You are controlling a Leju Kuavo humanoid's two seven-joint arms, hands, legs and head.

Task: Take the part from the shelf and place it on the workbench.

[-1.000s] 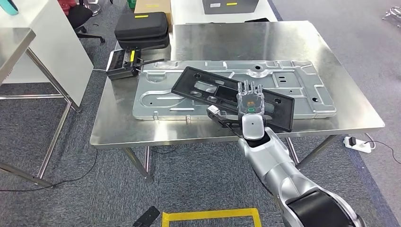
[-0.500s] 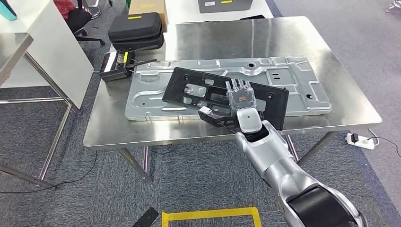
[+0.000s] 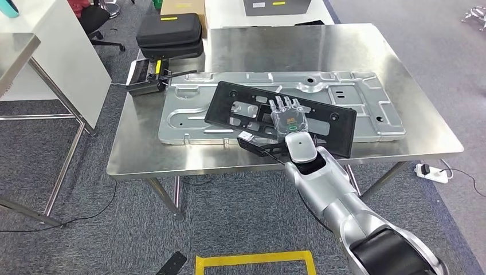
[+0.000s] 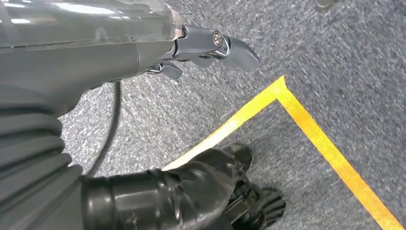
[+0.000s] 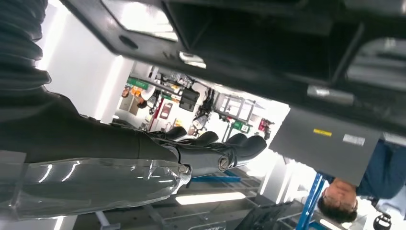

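The long black plastic frame part with rectangular cut-outs lies tilted above the large stamped silver sheet-metal panel, which rests flat on the shiny stainless-steel tabletop. The right hand, at the end of a silver arm coming up from below, is laid over the middle of the black part, its dark fingers stretched forward across the part's upper face; in the right wrist view the part's upper face lies below the fingers, so the hand appears to be open over the part, not holding it, though the exact contact is hidden. The near corner of the part reaches toward the front edge of the tabletop, and its far end points toward the panel's left side. The left hand hangs over grey carpet floor near a strip of yellow floor tape, holding nothing, its fingers loosely apart. A black device with a yellow label sits at the tabletop's left corner, and a black zipped case stands beyond it.
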